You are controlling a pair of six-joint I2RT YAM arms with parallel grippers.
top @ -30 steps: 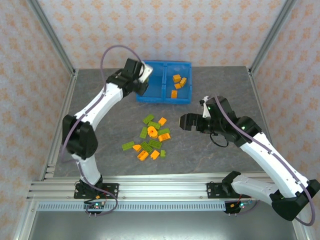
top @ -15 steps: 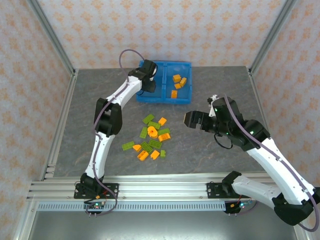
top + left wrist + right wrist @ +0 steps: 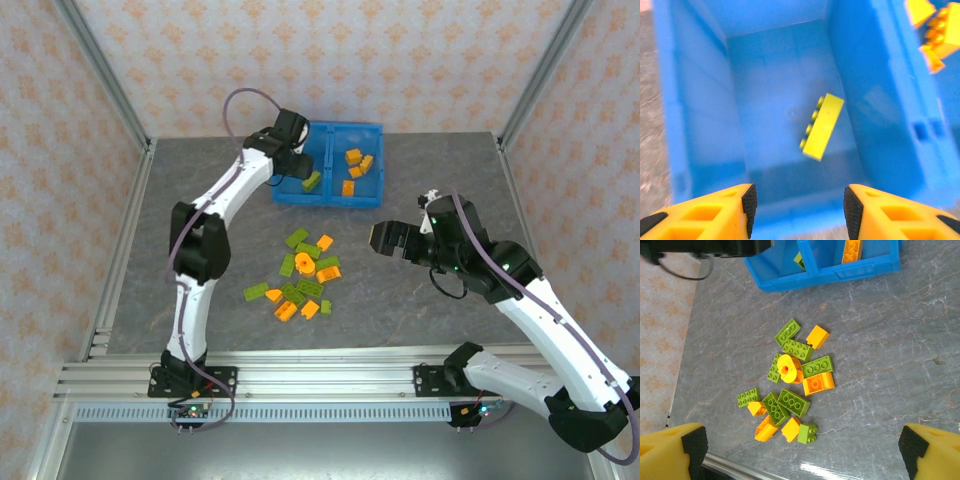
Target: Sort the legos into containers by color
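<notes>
Find left gripper (image 3: pixel 796 202) part-open, empty, over left compartment (image 3: pixel 765 60); green brick (image 3: pixel 822 126) loose below, long axis diagonal. Find unsorted pile (image 3: pixel 300 275) nearer right gripper (image 3: pixel 383 241): wide open, empty, pile to its left.

**Looking down from my left wrist.** My gripper (image 3: pixel 797 210) sits at the lower edge. Its two yellow fingers (image 3: pixel 705 217) stand apart, black pads (image 3: pixel 749 202) facing one another, with nothing between them. Beneath them opens one compartment (image 3: pixel 765 75) of the blue bin, its floor bare except for a single yellow-green brick (image 3: pixel 821 126). The brick is clear of my fingers, its long axis slanting from lower left to upper right, studs along its left-hand side. Whether it lies flat on the floor cannot be told. The central wall (image 3: pixel 865 65) bounds this compartment on the right. Beyond it, at the upper right corner, orange bricks (image 3: pixel 935 30) lie in the neighbouring compartment. Grey table (image 3: pixel 645 125) shows along the left edge.
</notes>
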